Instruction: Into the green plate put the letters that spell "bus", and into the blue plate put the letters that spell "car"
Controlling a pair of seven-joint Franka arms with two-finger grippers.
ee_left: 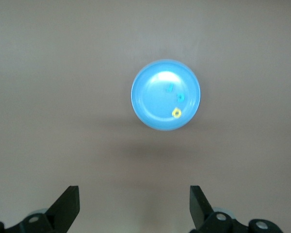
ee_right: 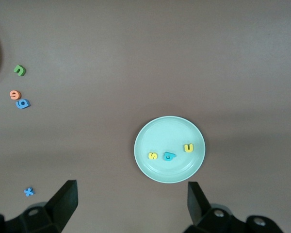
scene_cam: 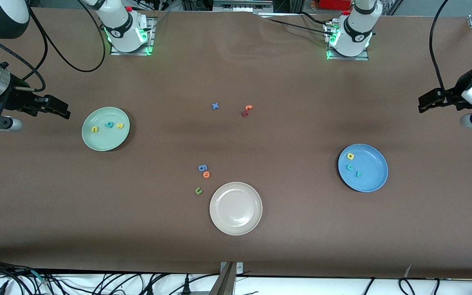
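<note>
While both arms wait raised at the frame's side edges, the left gripper (scene_cam: 423, 104) and right gripper (scene_cam: 63, 110) hang with jaws wide and empty. At centre left, the green plate (scene_cam: 96, 141) holds the yellow u (scene_cam: 94, 129), teal b (scene_cam: 108, 125) and yellow s (scene_cam: 120, 126). At lower right, the blue plate (scene_cam: 373, 178) holds the yellow a (scene_cam: 350, 156), teal c (scene_cam: 349, 166) and teal r (scene_cam: 358, 173).

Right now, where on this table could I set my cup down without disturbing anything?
The beige-white plate is bare. Open tabletop lies between it and the blue plate, and between the green plate and the blue x. It is crowded beside the green u and blue g.
</note>
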